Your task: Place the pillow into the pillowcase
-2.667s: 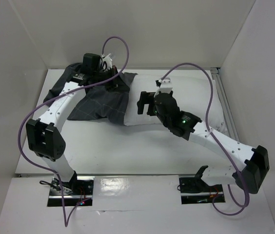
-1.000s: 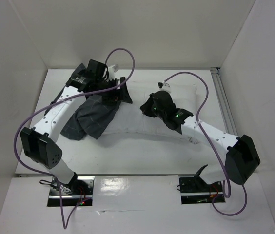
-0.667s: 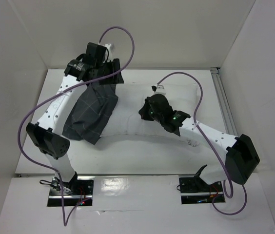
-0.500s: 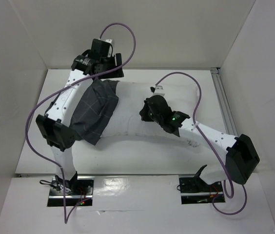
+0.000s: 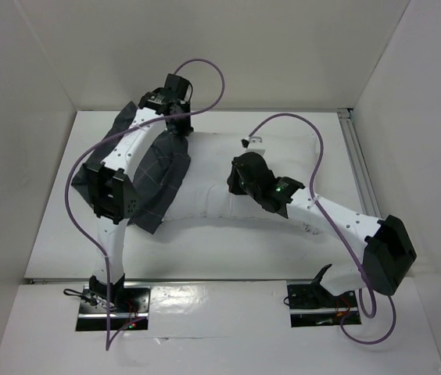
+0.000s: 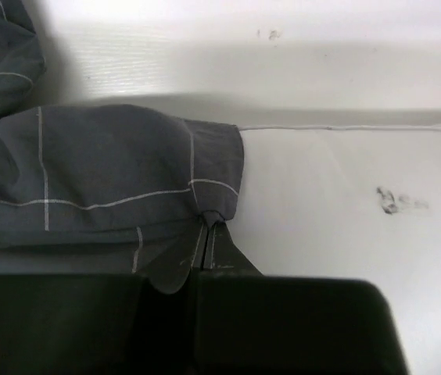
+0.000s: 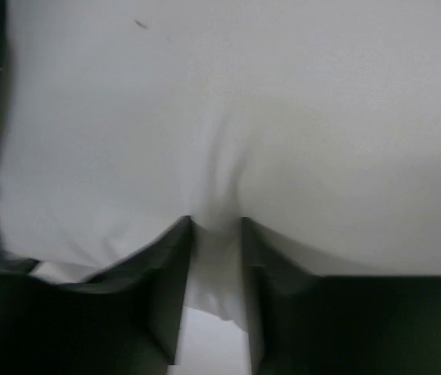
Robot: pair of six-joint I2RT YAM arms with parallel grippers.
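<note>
no legible txt, no labels, no nos. seen

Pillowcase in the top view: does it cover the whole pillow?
No, the pillowcase lies over only one end of the pillow; most of it lies bare.

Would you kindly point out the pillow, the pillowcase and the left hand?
pillow point(image 5: 209, 187), top view, bare white middle.
pillowcase point(image 6: 103, 168), left wrist view, gridded upper fold.
left hand point(image 6: 209, 222), left wrist view, between fingertips at the hem.
</note>
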